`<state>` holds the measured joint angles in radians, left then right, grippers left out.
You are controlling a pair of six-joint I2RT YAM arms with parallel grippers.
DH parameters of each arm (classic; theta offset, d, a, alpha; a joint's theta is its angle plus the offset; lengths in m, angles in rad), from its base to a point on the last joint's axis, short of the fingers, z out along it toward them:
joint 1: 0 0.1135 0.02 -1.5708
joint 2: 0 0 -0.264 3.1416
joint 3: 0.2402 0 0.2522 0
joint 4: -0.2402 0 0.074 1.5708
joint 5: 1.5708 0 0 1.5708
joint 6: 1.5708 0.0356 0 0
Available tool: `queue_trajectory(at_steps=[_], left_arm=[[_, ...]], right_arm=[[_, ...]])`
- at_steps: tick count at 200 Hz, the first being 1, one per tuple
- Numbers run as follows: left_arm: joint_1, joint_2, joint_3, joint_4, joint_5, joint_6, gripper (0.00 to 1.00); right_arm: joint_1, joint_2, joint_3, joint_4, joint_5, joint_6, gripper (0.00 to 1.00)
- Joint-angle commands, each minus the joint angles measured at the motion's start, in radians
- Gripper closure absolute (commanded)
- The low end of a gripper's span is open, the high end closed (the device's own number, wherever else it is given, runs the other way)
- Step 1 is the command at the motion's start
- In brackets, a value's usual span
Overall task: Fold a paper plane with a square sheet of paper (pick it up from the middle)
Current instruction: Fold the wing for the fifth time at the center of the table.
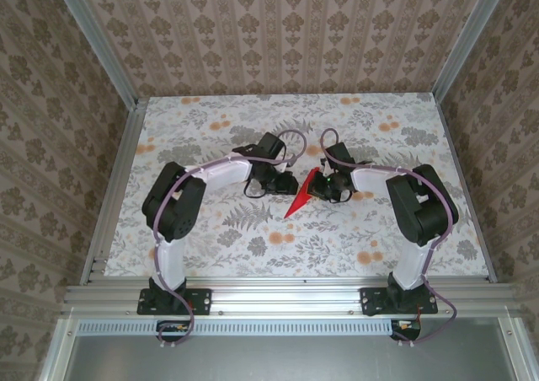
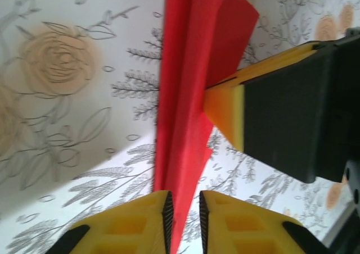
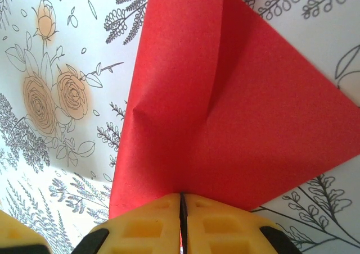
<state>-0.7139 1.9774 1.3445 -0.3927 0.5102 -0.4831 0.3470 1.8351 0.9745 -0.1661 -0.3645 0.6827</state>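
A: Right gripper [image 3: 181, 200]?
B: Clamped shut on the paper plane [image 3: 225, 108], at the base of the folds, with a wing fanning away from the pads.
A: Left gripper [image 2: 186, 200]?
B: Astride the plane's long crease just beside the right one. Fingers nearly together, thin gap showing. Pinching or only guiding, cannot tell.
A: Plane position?
B: Between the two grippers, mid-table, pointed tip angled toward the near edge. Tip touching the surface or not, unclear.
A: Step?
B: Probably sharpening the centre crease, or a regrip between the grippers. Judgement only.
A: Doing it well?
B: Hold the right clamp firm as the anchor. Close the left squarely on the crease, not on a loose flap. Run along the fold without twisting, since thin paper probably buckles or tears easily. No pulling apart.
A: Surface?
B: Floral tabletop [image 1: 210, 246] under the plane: white, orange blooms, grey leaves, flat and matte.
A: Room?
B: Beige patterned wallpaper [image 1: 278, 35] behind and on both sides of the plane. Aluminium frame rail [image 1: 278, 292] in front of it, along the near edge.
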Motion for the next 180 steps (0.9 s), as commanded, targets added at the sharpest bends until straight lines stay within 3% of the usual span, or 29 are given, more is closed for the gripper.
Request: queue_trajectory(at_steps=[1, 180], left_arm=[[-0.005, 0.025, -0.019, 0.085, 0.101, -0.038, 0.81], [-0.037, 0.097, -0.025, -0.06, 0.041, 0.024, 0.84]], right_arm=[[-0.004, 0.071, -0.019, -0.124, 0.123, -0.022, 0.9], [-0.005, 0.153, 0.041, -0.231, 0.228, 0.018, 0.9]])
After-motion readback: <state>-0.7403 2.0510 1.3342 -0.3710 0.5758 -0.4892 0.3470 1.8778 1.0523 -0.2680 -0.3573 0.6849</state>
